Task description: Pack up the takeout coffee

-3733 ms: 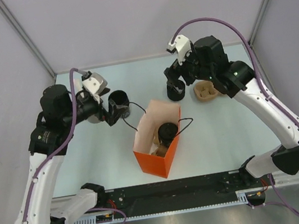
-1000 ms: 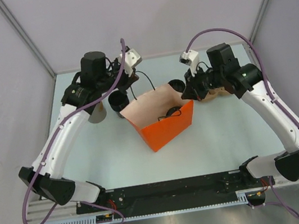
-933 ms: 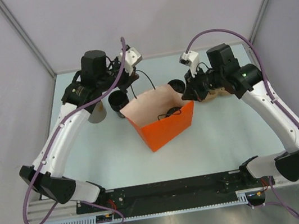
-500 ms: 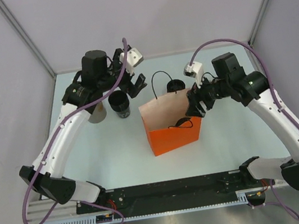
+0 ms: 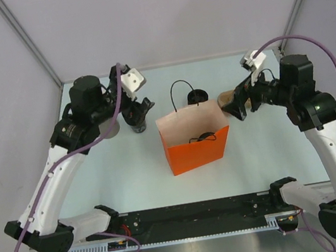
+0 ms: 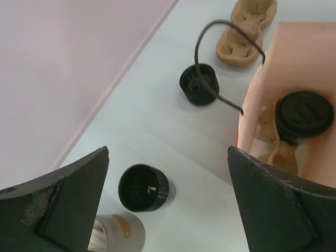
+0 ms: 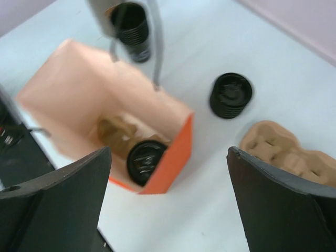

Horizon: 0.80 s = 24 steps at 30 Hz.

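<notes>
we find the takeout coffee standing upright inside the orange paper bag, its black lid facing up. it sits in a brown pulp carrier that lies in the bag against the left wall. the bag stands open and upright near the middle of the table. its rear handle arches up above the rim. the front handle has dropped inside.

the left gripper hangs above the table to the left of the bag. its jaws are spread wide and nothing is between them. below it we note a black cup without a lid, upright on the table. just beside that stands a grey cup of white straws, and the two look almost touching.

the right gripper hangs to the right of the bag, clear of it. its jaws are equally wide apart and it holds nothing.

behind the bag sits a black ribbed round item. we cannot tell whether it is a cup or a stack of lids. a second pulp carrier lies flat on the table near it, toward the right rear. it is apart from the bag and holds nothing.
</notes>
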Available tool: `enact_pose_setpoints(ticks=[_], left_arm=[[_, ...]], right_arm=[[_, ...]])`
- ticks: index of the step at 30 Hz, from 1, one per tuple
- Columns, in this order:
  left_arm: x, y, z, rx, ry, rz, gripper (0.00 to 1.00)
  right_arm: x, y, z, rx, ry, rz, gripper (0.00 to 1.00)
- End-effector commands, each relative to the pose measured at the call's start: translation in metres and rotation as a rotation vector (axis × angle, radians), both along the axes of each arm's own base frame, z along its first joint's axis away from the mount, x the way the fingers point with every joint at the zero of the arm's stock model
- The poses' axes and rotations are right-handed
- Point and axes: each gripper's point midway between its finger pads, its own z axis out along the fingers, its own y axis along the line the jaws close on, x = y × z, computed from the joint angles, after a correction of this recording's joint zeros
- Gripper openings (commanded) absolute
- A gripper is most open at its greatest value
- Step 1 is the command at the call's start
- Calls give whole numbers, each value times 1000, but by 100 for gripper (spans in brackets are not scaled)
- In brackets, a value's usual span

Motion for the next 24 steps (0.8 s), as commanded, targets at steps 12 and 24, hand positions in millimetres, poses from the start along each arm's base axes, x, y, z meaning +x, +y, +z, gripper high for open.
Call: enact_pose_setpoints(ticks=[12, 24], left_arm=[[28, 127, -26, -139, 60, 374, 100], [30, 157, -61, -275, 128, 395, 100]], right_arm=[[96, -98, -29, 173, 61, -479, 100], [93, -108, -40, 128, 5, -533, 100]])
